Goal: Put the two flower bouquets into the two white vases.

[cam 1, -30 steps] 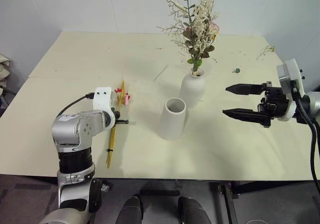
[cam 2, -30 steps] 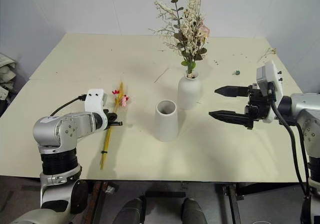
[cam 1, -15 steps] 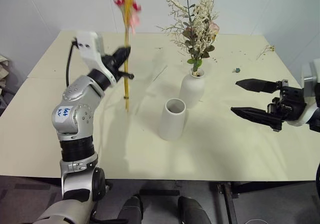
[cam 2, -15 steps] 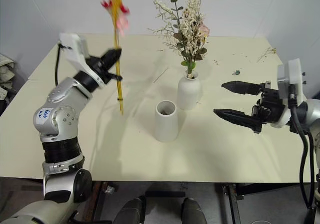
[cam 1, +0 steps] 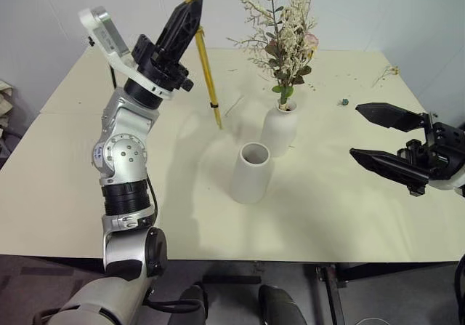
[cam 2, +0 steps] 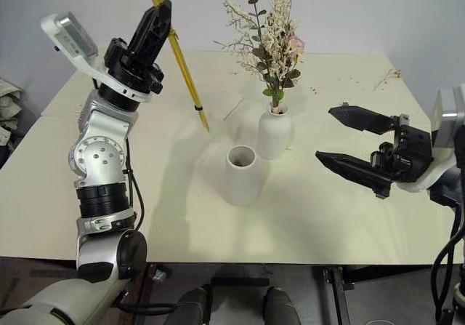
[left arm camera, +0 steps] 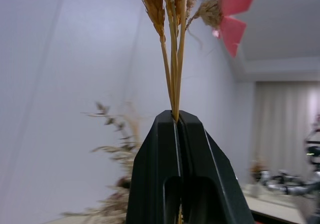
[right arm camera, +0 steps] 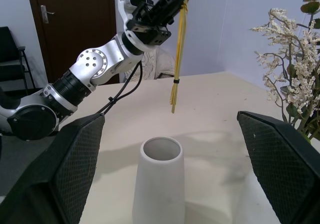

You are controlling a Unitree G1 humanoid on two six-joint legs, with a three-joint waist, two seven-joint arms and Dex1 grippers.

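A: Left wrist view first. The left gripper (left arm camera: pixel 176 115) has its fingers (left arm camera: pixel 152 169) pressed together on the wheat-stalk bundle (cam 1: pixel 203 56), stalks pinched right in the seam between both fingers, wheat ears and red-pink petals sticking out past the tips.

B: Head views agree? Where does the bundle sit?

A: Yes. Bundle is up in the air, clear of the worktop (cam 1: pixel 87 165), tilted, cut ends hanging low beyond the grip toward the robot's right. A dark tie shows near those ends. Flower end runs off the top edge.

B: Is it over a vase?

A: No. Stalk ends hang behind and to the robot's left of the cone vase (cam 1: pixel 251 172), apart from its wide mouth. Nothing inside that vase as seen from the right wrist view.

B: Other bouquet?

A: Bushy bunch (cam 1: pixel 285 38) stands upright in the rounded vase (cam 1: pixel 279 129), stems down the narrow neck. Rounded vase is just behind the cone vase, slightly to the robot's right; touching or not, cannot tell.

B: Right side?

A: Right gripper (cam 1: pixel 385 137) has fingers spread wide, holding nothing, hovering above the worktop to the robot's right of both vases, tips aimed toward them. Some dried crumbs (cam 1: pixel 385 73) on the far right corner.
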